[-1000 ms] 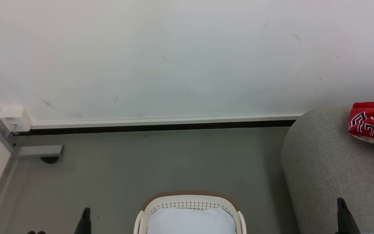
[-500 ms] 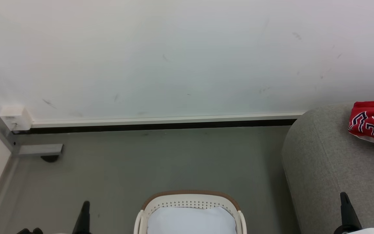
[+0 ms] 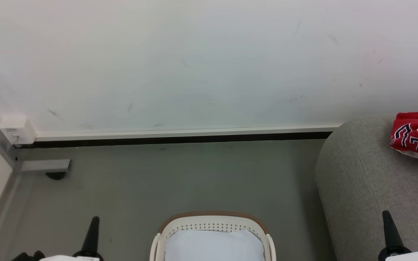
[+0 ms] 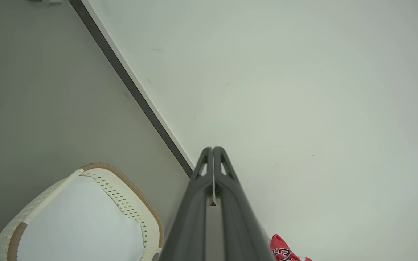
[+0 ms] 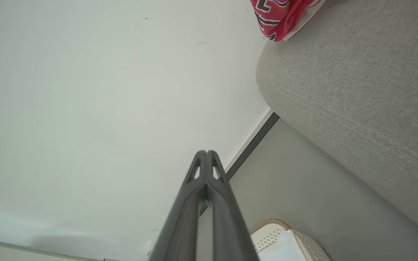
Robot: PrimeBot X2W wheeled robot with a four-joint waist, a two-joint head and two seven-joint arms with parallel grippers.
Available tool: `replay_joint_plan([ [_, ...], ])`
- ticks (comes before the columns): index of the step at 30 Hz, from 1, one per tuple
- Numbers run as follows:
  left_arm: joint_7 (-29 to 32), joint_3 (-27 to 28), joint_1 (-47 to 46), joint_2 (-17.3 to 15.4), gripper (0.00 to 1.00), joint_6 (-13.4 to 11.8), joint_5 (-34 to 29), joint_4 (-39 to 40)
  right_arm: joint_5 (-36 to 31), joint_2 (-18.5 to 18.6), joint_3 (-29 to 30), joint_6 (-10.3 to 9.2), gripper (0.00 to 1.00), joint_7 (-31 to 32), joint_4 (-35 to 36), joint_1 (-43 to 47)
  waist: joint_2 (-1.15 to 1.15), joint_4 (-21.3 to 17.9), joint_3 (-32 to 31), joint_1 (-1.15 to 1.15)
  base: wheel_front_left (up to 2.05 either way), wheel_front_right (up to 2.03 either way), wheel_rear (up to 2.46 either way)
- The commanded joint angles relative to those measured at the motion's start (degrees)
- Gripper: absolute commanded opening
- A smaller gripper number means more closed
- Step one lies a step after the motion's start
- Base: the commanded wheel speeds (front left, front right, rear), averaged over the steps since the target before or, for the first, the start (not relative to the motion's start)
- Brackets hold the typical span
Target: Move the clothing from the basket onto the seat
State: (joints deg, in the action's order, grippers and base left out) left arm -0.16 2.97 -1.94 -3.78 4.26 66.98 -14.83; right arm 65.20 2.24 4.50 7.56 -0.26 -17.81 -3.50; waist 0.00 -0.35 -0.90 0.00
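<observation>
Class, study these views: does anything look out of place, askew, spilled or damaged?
Nothing spilled or broken. The red clothing lies crumpled on the grey seat, the basket stands upright on the floor, and the white wall carries only faint scuff marks.

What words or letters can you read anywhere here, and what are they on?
Clothing on the seat: big black letters outlined in white, crumpled and cut off at the picture's edge; no word can be read.
White box on the wall: a tiny grey mark, too small to read.
Basket: no writing shows.
</observation>
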Motion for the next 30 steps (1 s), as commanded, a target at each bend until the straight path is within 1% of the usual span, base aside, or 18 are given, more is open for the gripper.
replay_joint_plan([
  [1, 0.4, 0.4, -1.1, -0.1, 0.00, 0.5, 2.1, 0.5, 2.0, 0.6, 0.4, -0.08, 0.00, 0.4, 0.9, -1.5, 0.00, 0.0, 0.0, 0.00, 0.00, 0.00, 0.00],
  [30, 4.3, 2.4, -3.2, 0.5, 0.00, 2.2, 16.0, 0.7, 16.9, 0.8, 1.4, -0.10, 0.00, 4.3, 2.7, -2.4, 0.00, 0.2, 0.6, 0.00, 0.00, 0.00, 0.00],
])
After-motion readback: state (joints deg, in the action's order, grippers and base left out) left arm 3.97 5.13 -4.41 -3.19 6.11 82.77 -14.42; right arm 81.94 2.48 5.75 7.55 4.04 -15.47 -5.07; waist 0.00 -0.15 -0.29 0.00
